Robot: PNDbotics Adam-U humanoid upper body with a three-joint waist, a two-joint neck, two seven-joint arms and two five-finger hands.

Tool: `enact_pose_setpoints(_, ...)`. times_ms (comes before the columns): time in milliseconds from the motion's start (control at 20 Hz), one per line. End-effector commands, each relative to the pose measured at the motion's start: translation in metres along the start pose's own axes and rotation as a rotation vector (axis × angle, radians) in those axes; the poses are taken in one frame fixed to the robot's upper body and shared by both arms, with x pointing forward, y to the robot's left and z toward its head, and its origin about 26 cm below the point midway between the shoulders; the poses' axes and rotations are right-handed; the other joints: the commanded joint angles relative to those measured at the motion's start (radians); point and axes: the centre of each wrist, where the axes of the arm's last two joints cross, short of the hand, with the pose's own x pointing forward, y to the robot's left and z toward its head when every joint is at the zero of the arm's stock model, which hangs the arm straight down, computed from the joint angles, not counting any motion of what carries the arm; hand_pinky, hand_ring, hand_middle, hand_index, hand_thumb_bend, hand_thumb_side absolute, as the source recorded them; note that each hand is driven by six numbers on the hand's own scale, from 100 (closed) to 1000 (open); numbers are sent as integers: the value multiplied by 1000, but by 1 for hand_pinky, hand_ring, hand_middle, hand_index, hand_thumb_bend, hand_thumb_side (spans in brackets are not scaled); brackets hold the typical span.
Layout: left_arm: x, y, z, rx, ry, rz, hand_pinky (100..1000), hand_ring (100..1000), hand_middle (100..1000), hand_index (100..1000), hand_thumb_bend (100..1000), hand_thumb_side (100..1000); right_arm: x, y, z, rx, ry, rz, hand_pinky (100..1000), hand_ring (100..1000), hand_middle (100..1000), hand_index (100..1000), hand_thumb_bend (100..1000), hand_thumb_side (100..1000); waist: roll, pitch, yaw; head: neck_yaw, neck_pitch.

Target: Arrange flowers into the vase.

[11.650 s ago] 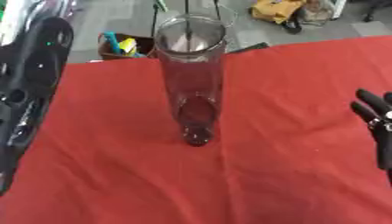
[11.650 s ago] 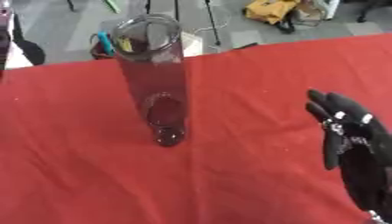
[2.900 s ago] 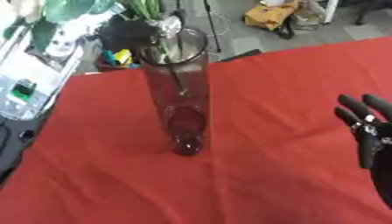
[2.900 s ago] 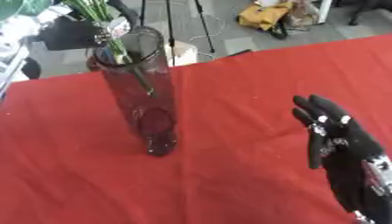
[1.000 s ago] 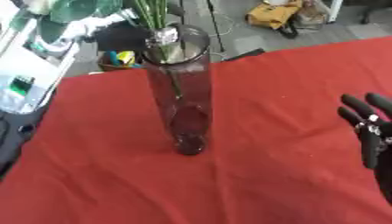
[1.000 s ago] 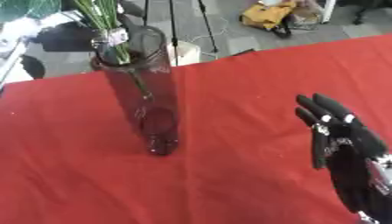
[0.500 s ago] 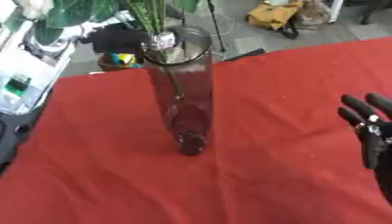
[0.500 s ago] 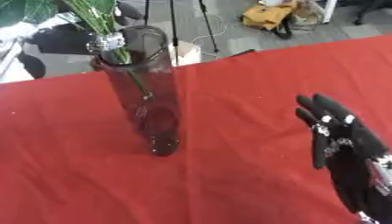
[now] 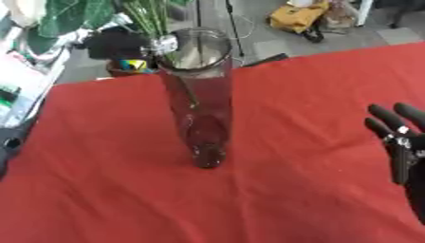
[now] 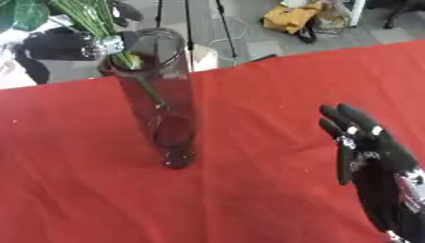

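Fingers (image 10: 348, 124) of the black right hand (image 10: 378, 161) were extended and relaxed, holding nothing, low at the right of the red cloth-covered surface (image 10: 249, 190). Fingers of the left hand were visible at the upper left, holding flower stems. One tall clear glass cylinder vase (image 9: 198, 95) stood upright left of centre on the surface. One bunch of green flower stems (image 10: 99, 28) entered the mouth at its far-left rim, lower ends part-way down inside. Risk, as a judgement: the tall, narrow vase could tip if the leaning bunch levered against the rim.
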Motion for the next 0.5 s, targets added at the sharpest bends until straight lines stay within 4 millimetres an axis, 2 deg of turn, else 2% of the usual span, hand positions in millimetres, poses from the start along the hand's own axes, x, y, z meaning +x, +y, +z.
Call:
enact_pose_setpoints(50,-4,18,13,60,5,-11,949,952,1000,1000,217,1000,5,-2,-4,8,-22,14,1000,1000,251,944,100,1000,-11,-27,3,-4,-10)
enact_pose_setpoints(500,-9,15,17,62,-29,39,944,946,1000,1000,222,1000,5,-1,-3,3,-25,15,1000,1000,252,943,100,1000,-18,-27,7,-7,-12)
